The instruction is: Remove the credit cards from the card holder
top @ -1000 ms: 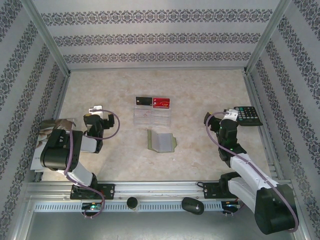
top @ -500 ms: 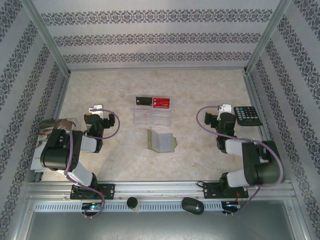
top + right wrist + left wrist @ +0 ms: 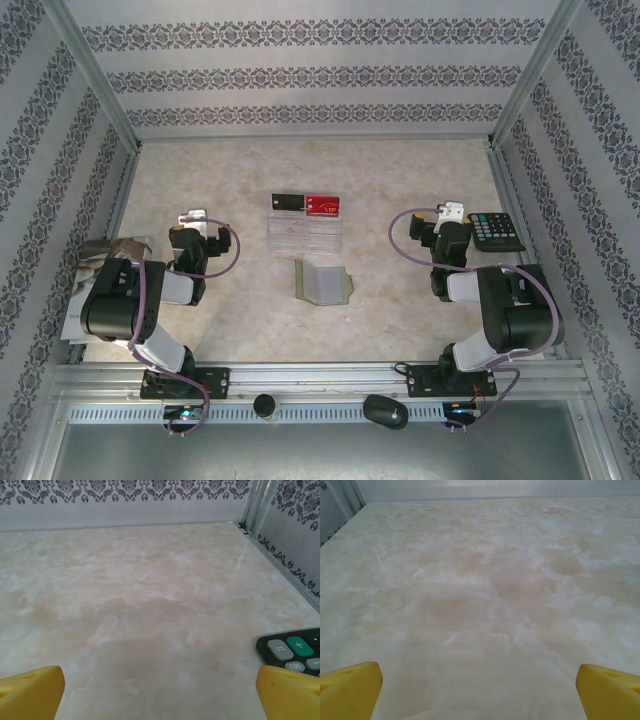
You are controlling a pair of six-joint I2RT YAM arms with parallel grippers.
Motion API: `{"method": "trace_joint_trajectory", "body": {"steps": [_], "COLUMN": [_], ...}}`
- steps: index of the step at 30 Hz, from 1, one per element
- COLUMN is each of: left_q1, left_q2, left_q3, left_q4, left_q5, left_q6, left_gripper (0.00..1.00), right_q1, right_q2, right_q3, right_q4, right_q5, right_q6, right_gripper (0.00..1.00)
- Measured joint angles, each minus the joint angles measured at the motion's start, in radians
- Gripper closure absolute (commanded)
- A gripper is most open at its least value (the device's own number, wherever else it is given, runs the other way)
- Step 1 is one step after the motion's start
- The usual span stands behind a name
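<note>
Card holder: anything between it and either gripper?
Nothing visible. The clear card holder lies mid-table, with bare tabletop between it and both the left gripper and the right gripper. The calculator sits right of the right gripper, away from the holder.

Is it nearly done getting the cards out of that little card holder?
Not yet: the black card and red card are still in the clear card holder, at its back edge. Nothing is in hand: the left fingers and right fingers are open and empty. The holder isn't bare, so both cards are still to come out.
</note>
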Motion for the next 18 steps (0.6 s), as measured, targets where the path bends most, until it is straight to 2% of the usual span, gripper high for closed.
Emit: {"method": "trace_joint_trajectory", "body": {"steps": [18], "left_q1": [0.0], "left_q2": [0.0], "left_q3": [0.006], "left_q4": [0.0], "left_q5": [0.003], "left_q6": [0.0], "left_gripper": [0.0], "right_q1": [0.0], "right_q2": [0.0], "right_q3": [0.0], "right_q4": [0.008], "right_q5": [0.015], "right_q6": [0.0], "right_gripper": [0.02]}}
